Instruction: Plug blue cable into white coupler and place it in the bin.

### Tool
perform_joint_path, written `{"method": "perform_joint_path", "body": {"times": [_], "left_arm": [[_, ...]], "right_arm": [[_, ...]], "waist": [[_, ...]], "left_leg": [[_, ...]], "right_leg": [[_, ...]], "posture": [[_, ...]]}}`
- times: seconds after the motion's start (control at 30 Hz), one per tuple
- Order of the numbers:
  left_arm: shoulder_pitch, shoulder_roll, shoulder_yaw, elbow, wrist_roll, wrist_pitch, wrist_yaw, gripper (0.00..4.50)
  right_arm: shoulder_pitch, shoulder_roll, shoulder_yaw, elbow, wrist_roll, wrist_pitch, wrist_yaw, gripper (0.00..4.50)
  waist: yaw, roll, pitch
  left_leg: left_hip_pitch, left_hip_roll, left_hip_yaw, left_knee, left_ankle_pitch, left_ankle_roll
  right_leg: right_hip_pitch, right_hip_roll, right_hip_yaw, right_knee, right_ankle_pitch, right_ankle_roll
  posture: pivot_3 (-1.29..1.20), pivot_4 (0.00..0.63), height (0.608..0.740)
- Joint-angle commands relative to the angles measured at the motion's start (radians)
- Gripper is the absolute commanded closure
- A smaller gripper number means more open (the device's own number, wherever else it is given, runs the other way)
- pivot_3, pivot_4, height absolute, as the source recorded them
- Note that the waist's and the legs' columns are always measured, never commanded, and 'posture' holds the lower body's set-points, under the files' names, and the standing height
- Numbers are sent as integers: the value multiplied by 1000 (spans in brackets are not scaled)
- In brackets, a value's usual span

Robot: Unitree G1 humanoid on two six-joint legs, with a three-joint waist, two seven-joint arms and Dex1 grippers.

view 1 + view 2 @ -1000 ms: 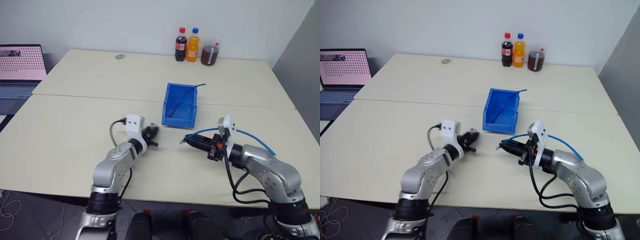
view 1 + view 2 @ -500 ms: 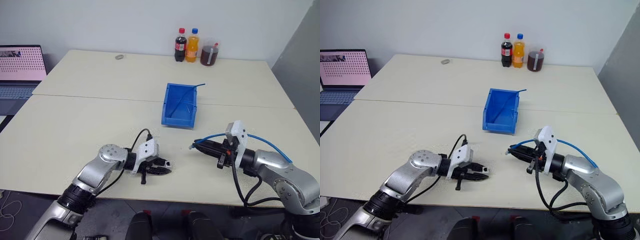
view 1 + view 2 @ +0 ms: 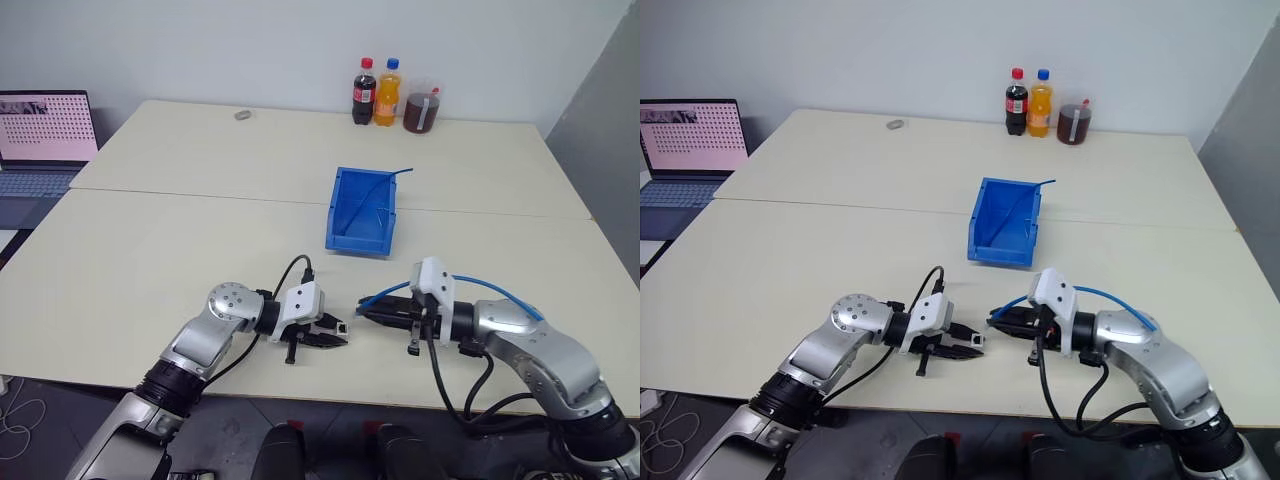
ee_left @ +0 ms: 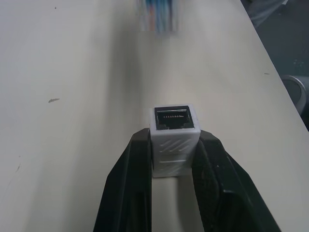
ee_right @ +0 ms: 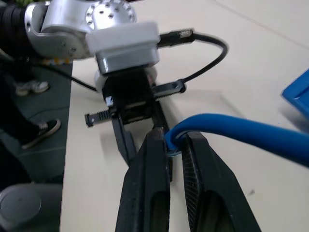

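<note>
My left gripper (image 3: 338,336) is shut on the white coupler (image 4: 175,137). It holds the coupler just above the table near the front edge, with the dark socket facing away from the fingers and towards the right gripper. My right gripper (image 3: 363,312) is shut on the plug end of the blue cable (image 3: 492,291) and points left at the coupler. The cable arcs back over my right forearm. A small gap separates the cable's tip from the coupler. The blue bin (image 3: 338,205) stands open on the table beyond both grippers.
A darker thin blue cable (image 3: 383,190) leans inside the bin. Two bottles (image 3: 375,92) and a jar (image 3: 419,107) stand at the table's far edge, with a small grey ring (image 3: 241,115) to their left. A laptop (image 3: 40,140) sits at far left.
My left arm has swung down and turned, so its gripper now points right with the coupler. My right gripper has moved left with the cable, closing the gap between them.
</note>
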Motion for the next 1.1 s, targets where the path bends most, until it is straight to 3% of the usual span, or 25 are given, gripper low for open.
{"method": "perform_joint_path", "body": {"times": [0.03,0.67,1.1], "left_arm": [[8,-14,-35,13,33,8,-12,3700],[17,-21,-29,8,47,12,-14,3700],[22,-30,-28,5,65,7,-1,3701]], "right_arm": [[-32,7,32,15,-36,-43,34,4402],[-46,10,91,65,-144,-86,93,4404],[-78,-6,144,81,-188,12,98,4405]], "waist": [[0,0,0],[0,0,-1],[0,6,-11]], "left_leg": [[0,0,0,0,0,0],[0,0,0,0,0,0],[2,0,0,0,0,0]], "right_leg": [[0,0,0,0,0,0],[0,0,0,1,0,0],[2,0,0,1,0,0]], "posture": [[0,150,740],[0,150,740],[0,150,740]]}}
